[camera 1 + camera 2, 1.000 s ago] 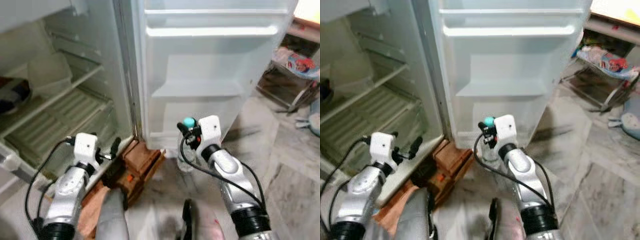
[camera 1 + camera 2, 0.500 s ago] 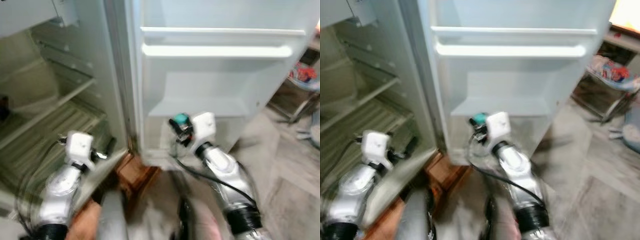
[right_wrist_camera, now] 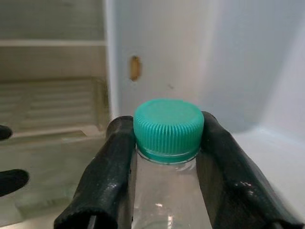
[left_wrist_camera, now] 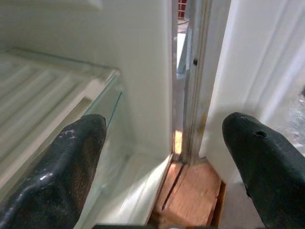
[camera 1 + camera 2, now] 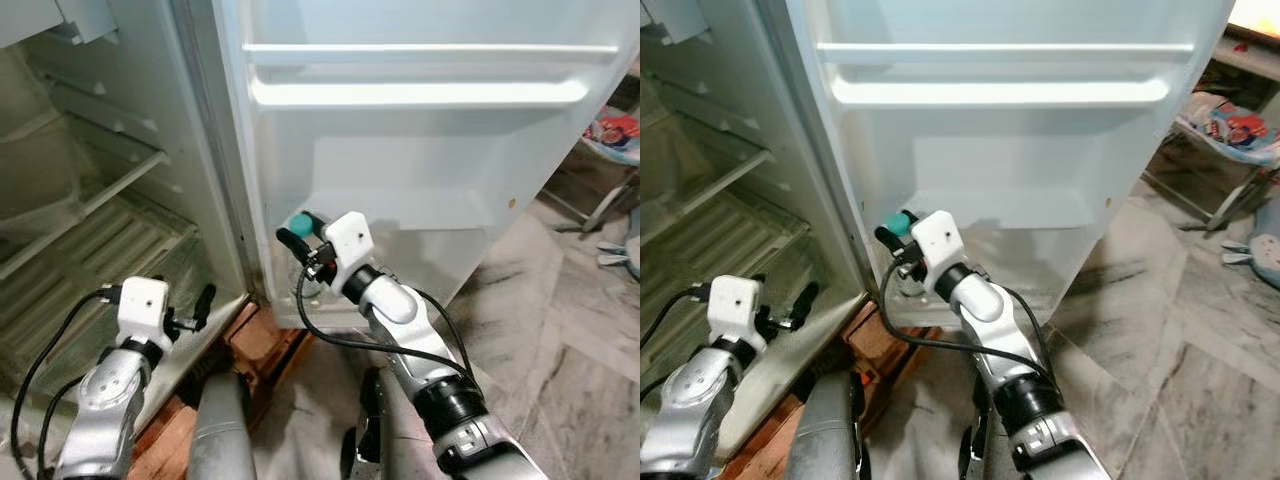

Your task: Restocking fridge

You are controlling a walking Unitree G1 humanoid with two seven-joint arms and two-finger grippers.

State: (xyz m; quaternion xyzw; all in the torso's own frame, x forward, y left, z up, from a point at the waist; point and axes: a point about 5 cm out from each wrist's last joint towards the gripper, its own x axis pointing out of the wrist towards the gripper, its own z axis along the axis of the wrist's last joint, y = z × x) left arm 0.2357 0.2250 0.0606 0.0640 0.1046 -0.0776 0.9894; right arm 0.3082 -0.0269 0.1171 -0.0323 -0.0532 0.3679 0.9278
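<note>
Fridge (image 5: 120, 150) is standing open, its shelves and door racks (image 5: 420, 90) looking bare, so restocking is barely beginning. Right tool (image 5: 300, 245) is clenching a clear bottle (image 3: 167, 191) by its green cap (image 3: 168, 126) near the door's lowest rack. Left tool (image 4: 162, 143) is hanging released, empty, beside the lower shelf.

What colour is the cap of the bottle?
Teal green cap, seen best in the right wrist view.

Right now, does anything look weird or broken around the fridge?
Nothing looks spilled or broken. One odd thing: the fridge rests on brown blocks at its front corner instead of on the floor. The right gripper holds a clear bottle upright at the door shelf.
</note>
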